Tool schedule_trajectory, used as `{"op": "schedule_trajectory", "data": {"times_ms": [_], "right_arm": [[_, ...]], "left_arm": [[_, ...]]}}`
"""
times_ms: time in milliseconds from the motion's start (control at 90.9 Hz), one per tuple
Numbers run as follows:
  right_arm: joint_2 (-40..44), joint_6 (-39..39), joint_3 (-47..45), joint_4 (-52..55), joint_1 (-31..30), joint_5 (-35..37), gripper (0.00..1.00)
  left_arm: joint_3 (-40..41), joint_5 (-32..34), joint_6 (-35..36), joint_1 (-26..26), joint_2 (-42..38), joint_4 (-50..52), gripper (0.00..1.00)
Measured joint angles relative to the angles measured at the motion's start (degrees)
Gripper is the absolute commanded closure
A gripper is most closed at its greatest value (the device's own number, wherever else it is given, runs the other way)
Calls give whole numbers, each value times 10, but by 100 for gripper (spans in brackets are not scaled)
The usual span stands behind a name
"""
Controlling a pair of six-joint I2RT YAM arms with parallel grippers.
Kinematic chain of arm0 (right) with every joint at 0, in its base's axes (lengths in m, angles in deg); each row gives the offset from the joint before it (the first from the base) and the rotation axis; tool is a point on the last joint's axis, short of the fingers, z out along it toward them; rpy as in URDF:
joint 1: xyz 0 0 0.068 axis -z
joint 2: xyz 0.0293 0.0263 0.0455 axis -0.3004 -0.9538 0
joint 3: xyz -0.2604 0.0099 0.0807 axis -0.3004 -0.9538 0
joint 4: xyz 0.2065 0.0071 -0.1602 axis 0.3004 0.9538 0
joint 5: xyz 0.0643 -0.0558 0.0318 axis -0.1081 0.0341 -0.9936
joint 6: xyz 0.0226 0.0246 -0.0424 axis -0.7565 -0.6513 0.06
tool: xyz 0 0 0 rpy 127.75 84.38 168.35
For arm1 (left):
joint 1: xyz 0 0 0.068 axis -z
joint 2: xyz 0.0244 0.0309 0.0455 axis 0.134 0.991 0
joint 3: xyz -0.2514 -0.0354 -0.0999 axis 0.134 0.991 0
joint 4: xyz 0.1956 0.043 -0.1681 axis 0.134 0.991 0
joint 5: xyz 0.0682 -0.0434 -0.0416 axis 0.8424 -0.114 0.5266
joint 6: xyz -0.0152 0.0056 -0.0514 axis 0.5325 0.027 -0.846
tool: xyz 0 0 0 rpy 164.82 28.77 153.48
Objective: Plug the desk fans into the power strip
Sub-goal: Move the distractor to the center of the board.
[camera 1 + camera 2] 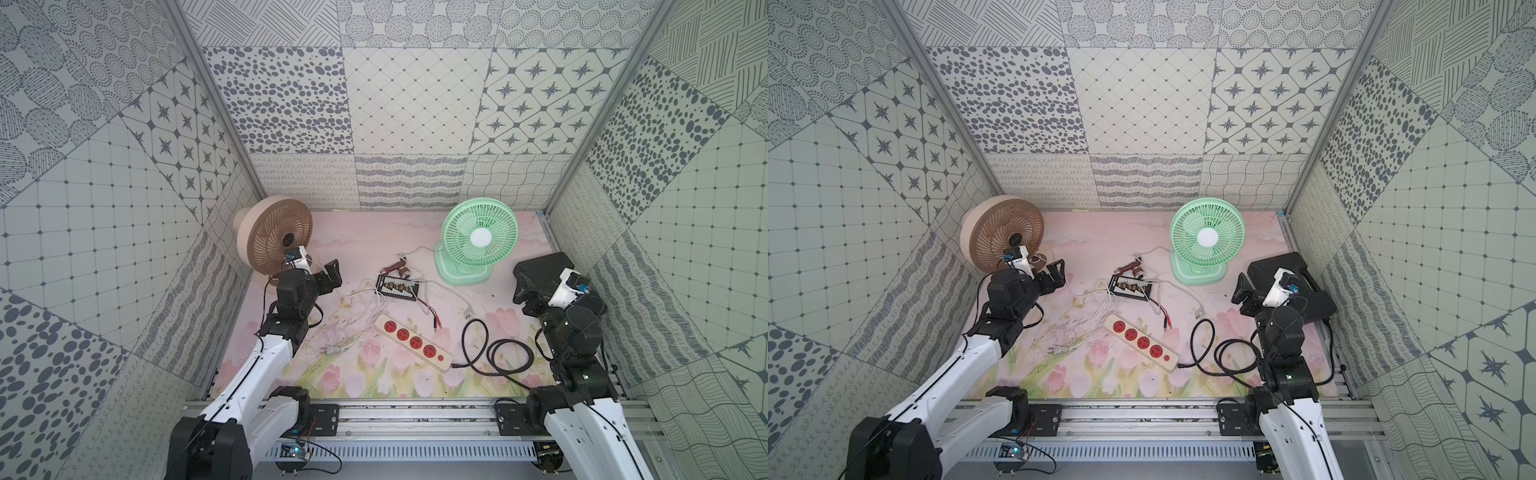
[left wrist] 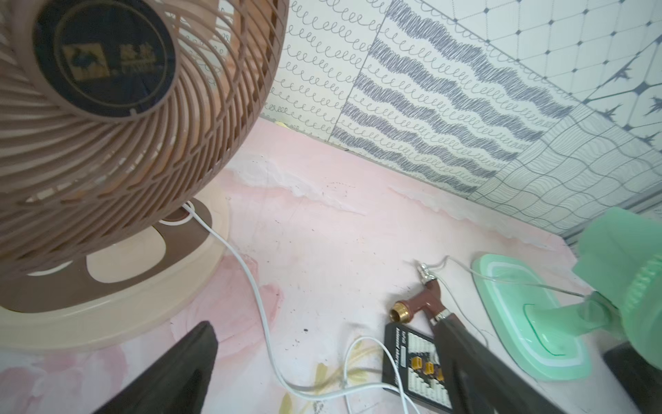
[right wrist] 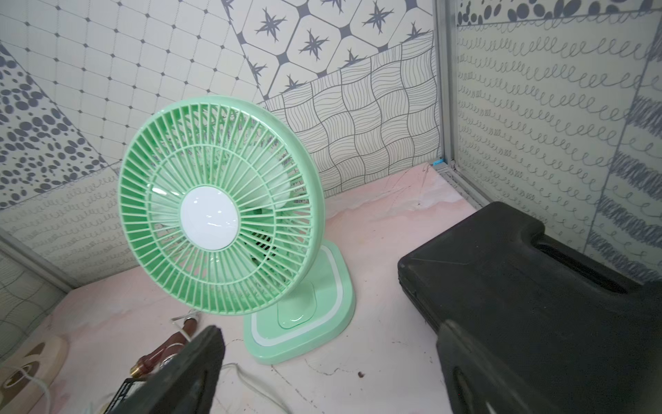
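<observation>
Left tool (image 1: 332, 274) spread wide, empty, hovers just beside beige desk fan (image 1: 276, 235) base; right tool (image 1: 519, 286) likewise spread, empty, next to black case (image 3: 519, 279), green desk fan (image 1: 478, 237) ahead of it. Both released, presumably ready to take plug. Power strip (image 1: 411, 341) flat on bench (image 1: 353, 237) between tools, back from their tips, four sockets up and free so plug can enter. Beige fan's white cord (image 2: 250, 272) trails from base toward strip; which fan is meant, cannot tell

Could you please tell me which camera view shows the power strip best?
The top views: both show the whole power strip from above, with all four red sockets visible and empty. Neither wrist view shows it at all.
</observation>
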Motion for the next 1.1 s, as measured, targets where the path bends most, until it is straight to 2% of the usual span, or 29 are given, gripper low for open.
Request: {"op": "schedule_trajectory", "data": {"times_ms": [132,275,550,913,1100], "right_arm": [[20,-43,37,61,0,-52,3],[43,-90,37,103,0,-117,3],[66,-155,30,128,0,-221,3],[67,-184,-43,101,-2,-369,3],[56,-193,-88,73,-54,-388,5]], "left_arm": [[-2,-41,-41,0,-39,48,1],[-10,-83,-77,0,-71,104,1],[-14,-173,-116,0,-90,183,1],[50,-278,-234,4,-65,169,0],[64,-284,-272,60,-75,153,0]]}}
